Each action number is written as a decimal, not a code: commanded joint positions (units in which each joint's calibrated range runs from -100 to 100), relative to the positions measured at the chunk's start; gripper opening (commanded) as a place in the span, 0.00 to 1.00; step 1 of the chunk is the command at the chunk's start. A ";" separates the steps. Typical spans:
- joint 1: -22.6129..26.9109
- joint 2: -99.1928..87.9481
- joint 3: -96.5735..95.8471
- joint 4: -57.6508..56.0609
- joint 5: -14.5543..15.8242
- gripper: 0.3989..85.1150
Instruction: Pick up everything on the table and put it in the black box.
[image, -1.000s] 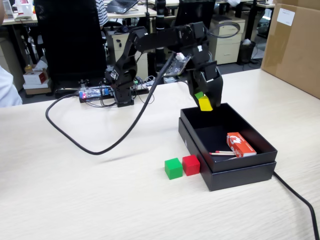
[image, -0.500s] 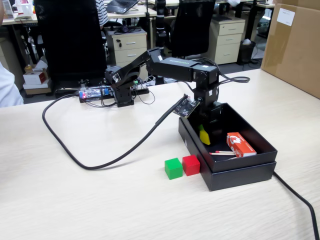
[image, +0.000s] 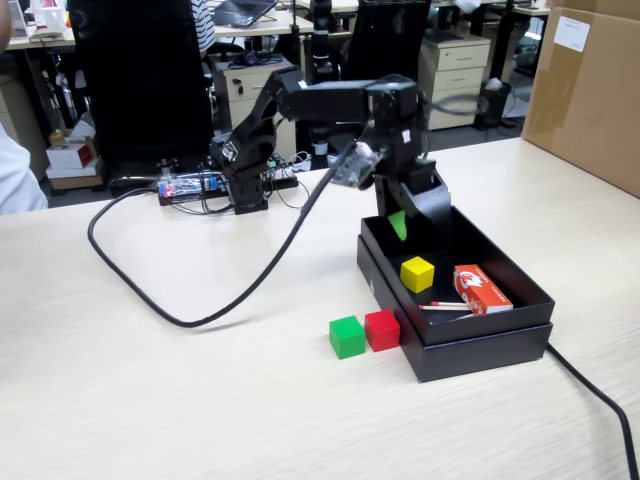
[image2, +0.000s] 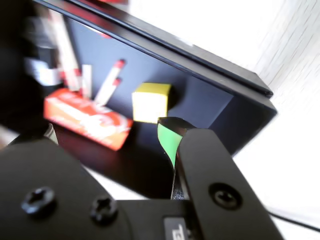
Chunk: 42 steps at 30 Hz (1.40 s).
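A smooth yellow cube (image: 417, 273) lies in the matte black box (image: 520, 300); the end effector (image: 400, 226) hangs above, its state impossible to tell.

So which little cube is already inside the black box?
The yellow cube. It sits inside the black box, near the matchbox, while the green cube and red cube sit outside on the table.

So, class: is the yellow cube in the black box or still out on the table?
In. The yellow cube rests on the floor of the black box, beside the matchbox; the wrist view shows it inside the walls too.
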 joint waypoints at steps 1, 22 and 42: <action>-1.51 -12.44 1.90 0.17 -0.20 0.49; -11.33 10.85 7.16 1.03 -0.78 0.57; -11.82 32.77 20.12 1.12 -2.44 0.49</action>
